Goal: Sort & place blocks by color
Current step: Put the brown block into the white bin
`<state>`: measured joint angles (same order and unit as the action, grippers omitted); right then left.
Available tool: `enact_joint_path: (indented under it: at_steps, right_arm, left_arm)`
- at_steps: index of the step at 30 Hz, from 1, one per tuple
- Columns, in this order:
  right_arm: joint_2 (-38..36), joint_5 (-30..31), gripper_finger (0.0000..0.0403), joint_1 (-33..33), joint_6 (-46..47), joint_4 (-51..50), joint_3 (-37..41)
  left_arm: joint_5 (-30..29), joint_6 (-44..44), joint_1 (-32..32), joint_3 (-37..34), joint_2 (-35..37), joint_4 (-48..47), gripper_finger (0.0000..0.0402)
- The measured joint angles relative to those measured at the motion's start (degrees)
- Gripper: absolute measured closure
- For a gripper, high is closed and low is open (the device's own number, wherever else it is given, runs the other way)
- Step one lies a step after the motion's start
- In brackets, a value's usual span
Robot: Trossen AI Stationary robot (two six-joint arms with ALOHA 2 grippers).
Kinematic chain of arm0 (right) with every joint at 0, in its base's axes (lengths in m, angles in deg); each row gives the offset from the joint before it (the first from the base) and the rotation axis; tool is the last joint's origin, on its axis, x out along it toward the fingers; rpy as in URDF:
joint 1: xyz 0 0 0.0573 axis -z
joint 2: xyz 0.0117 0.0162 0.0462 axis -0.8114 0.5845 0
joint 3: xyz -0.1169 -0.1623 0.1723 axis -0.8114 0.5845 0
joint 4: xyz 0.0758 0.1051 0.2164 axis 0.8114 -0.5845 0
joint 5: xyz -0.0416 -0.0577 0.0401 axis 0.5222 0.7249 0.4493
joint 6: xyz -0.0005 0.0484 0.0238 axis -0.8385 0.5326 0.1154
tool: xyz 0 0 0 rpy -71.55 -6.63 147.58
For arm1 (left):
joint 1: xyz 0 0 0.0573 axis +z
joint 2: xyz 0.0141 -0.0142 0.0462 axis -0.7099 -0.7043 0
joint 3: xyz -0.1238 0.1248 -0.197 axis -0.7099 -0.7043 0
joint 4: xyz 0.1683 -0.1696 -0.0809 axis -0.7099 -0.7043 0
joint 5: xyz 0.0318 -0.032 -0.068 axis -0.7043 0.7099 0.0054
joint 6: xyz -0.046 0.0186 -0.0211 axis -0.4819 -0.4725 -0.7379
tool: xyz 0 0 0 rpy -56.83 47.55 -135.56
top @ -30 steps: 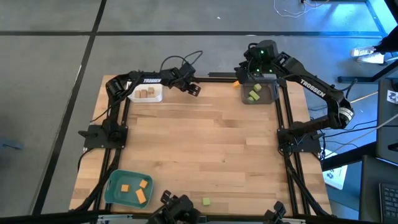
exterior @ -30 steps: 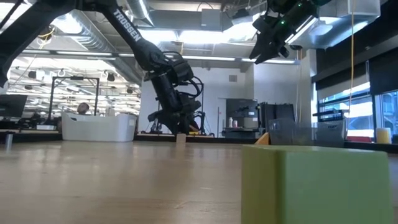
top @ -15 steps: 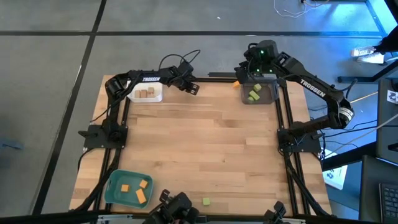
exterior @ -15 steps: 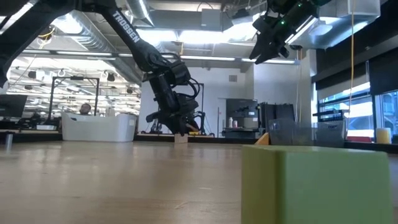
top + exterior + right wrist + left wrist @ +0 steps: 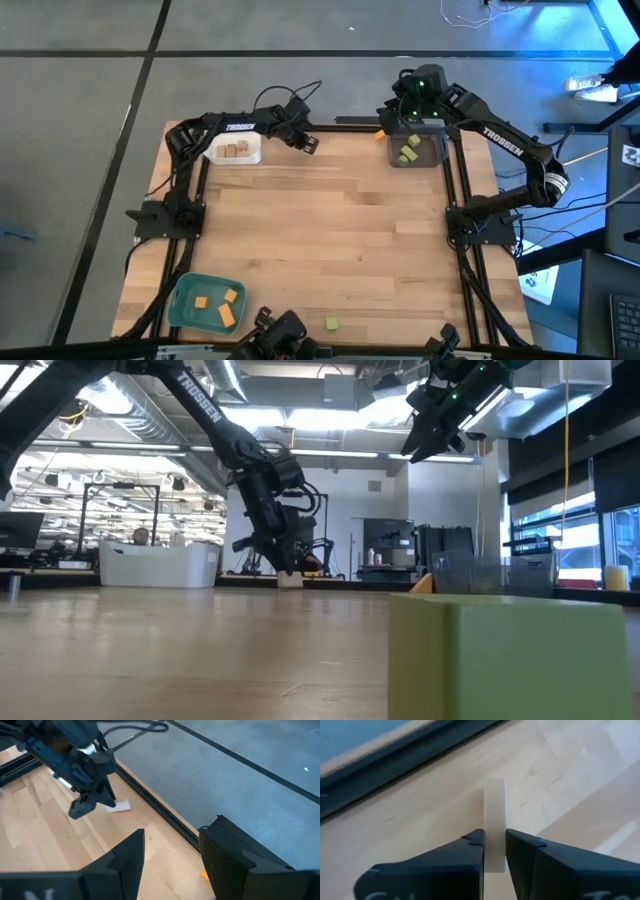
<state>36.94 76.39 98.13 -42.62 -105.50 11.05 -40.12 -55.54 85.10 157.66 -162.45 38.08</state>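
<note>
A small tan block (image 5: 495,815) stands on the wood close to the table's far edge, between the white tray and the grey tray. My left gripper (image 5: 309,144) is shut on it. The right wrist view shows that gripper (image 5: 95,805) with the block (image 5: 119,806) at its tips. My right gripper (image 5: 172,834) hangs open and empty high above the grey tray (image 5: 416,151), which holds green blocks. One green block (image 5: 331,324) lies at the near edge and fills the low view's foreground (image 5: 510,655). An orange block (image 5: 381,131) lies beside the grey tray. My left gripper pinches the tan block's two broad faces (image 5: 494,851) between its two fingertips (image 5: 472,845). The fingers slant down at it from the table's left. The block stands on edge, its lower end (image 5: 290,582) at the tabletop; whether it is lifted clear I cannot tell.
A white tray (image 5: 236,151) with tan blocks sits at the far left, just beside my left arm. A teal tray (image 5: 186,305) with orange blocks sits at the near left. Black frame rails run along the table's far edge (image 5: 395,767) and its sides.
My left gripper has shut on the tan block, its fingers closing in from both sides. The block has stayed where it stood.
</note>
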Motion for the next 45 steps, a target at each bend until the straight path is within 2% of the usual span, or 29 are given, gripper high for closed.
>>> enact_joint_path:
  at_steps: [9, 13, 20, 25, 28, 31, 36, 45]
  right_arm:
    - [0.0, -0.1, 0.0215, 0.0, 0.0, 0.0, 0.0]
    - [0.0, -1.3, 0.0215, 0.0, -1.9, -0.3, 0.0]
    - [0.0, -17.4, 0.0215, 0.0, -9.2, -0.7, 0.0]
    - [0.0, -26.5, 0.0215, 0.0, -13.9, -0.9, 0.0]
    - [0.0, -28.1, 0.0215, 0.0, -15.0, -0.9, 0.0]
    - [0.0, -28.1, 0.0215, 0.0, -15.0, -0.9, 0.0]
    - [0.0, -28.1, 0.0215, 0.0, -15.0, -1.0, 0.0]
    - [0.0, -28.0, 0.0215, 0.0, -15.1, -0.9, 0.0]
  left_arm:
    - [-3.4, 0.1, 0.0, 0.1, 8.4, -12.4, 0.0371]
    - [-8.4, 0.1, -0.1, 0.0, 14.5, -21.5, 0.0371]
    - [-20.5, -2.2, 0.2, 0.1, 24.5, -37.0, 0.0371]
    - [-21.5, -4.9, 1.7, -0.1, 26.3, -45.8, 0.0371]
    - [-21.3, -4.7, 2.7, -2.3, 26.2, -45.8, 0.0371]
    - [-20.7, -4.5, 4.0, -5.2, 25.5, -41.8, 0.0368]
    - [-16.5, -3.0, 7.0, -8.8, 25.2, -37.0, 0.0362]
    - [-16.2, -1.7, 8.8, -11.4, 25.2, -33.4, 0.034]
